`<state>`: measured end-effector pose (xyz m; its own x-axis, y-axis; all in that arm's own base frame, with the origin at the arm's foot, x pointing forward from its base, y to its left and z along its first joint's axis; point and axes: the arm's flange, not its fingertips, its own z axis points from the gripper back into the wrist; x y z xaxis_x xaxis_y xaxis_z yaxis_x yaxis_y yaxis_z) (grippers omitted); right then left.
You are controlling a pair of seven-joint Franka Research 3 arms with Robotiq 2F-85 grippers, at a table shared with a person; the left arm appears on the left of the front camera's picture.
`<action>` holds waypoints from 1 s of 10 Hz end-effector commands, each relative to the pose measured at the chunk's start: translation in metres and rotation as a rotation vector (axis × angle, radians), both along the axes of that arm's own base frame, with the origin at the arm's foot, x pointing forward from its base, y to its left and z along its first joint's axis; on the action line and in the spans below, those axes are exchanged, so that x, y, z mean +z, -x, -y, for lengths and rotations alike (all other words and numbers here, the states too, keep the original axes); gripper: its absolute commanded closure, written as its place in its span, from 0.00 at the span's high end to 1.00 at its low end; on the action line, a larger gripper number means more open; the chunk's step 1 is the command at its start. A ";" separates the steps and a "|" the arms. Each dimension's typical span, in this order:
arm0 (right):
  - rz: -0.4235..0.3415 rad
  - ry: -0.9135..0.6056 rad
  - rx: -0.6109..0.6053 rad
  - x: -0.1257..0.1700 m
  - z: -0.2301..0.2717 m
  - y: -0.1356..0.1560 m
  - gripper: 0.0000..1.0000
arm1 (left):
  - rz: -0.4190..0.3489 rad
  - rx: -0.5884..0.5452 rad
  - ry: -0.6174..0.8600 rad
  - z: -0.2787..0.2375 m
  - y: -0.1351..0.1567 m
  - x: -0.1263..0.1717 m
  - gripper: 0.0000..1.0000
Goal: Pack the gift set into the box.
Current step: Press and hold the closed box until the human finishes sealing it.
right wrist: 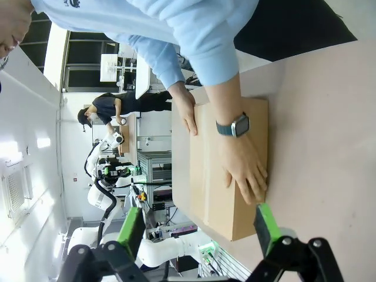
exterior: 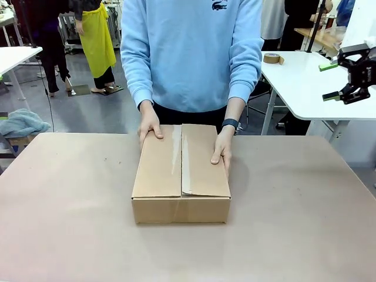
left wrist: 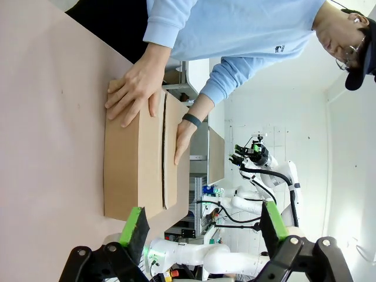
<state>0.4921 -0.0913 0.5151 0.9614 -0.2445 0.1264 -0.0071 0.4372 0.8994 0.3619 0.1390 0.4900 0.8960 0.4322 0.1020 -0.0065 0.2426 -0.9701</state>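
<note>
- Tan table (exterior: 70,235) carries the box (exterior: 181,194) midway between its side edges, flaps folded shut.
- One hand (exterior: 150,126) rests on the box's far left corner, the other hand (exterior: 222,148) along its right edge, covering the top.
- Right gripper (exterior: 331,81) hangs past the table's far right corner, jaws apart, empty.
- Left gripper (left wrist: 204,228) faces the box, jaws wide, empty.
- Tape roll (exterior: 271,57) sits on a white table (exterior: 305,88) behind.

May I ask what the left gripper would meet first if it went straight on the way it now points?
Probably the box, whose closed top lies ahead of the open left gripper; the person's watch-wearing hand rests on it farther on. Depth is unclear, so it might pass alongside.
</note>
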 end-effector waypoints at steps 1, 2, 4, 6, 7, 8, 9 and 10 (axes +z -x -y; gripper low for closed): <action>-0.006 0.007 -0.012 0.000 -0.002 0.002 1.00 | -0.004 -0.003 -0.002 0.000 0.002 0.000 1.00; -0.006 0.007 -0.012 0.000 -0.002 0.002 1.00 | -0.004 -0.003 -0.002 0.000 0.002 0.000 1.00; 0.127 0.031 0.204 0.013 -0.056 -0.019 1.00 | 0.149 -0.114 -0.053 0.055 -0.022 0.026 1.00; 0.547 0.063 0.757 0.034 -0.213 -0.017 1.00 | 0.547 -0.461 -0.184 0.202 -0.038 0.069 1.00; 0.712 0.004 0.927 0.026 -0.259 -0.003 1.00 | 0.692 -0.549 -0.142 0.253 -0.030 0.068 1.00; 0.870 0.020 0.953 0.012 -0.280 0.004 1.00 | 0.847 -0.506 -0.268 0.290 -0.024 0.054 1.00; 0.973 -0.002 0.961 -0.005 -0.272 0.011 1.00 | 0.908 -0.357 -0.307 0.279 -0.030 0.039 1.00; 0.993 0.034 0.890 -0.015 -0.244 0.011 1.00 | 0.905 -0.171 -0.286 0.241 -0.038 0.027 1.00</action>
<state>0.4664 0.2317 0.5339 0.6566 0.4811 0.5808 -0.7356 0.2385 0.6340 0.3806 -0.1573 0.5479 0.6151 -0.0195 0.7882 0.7358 0.3734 -0.5650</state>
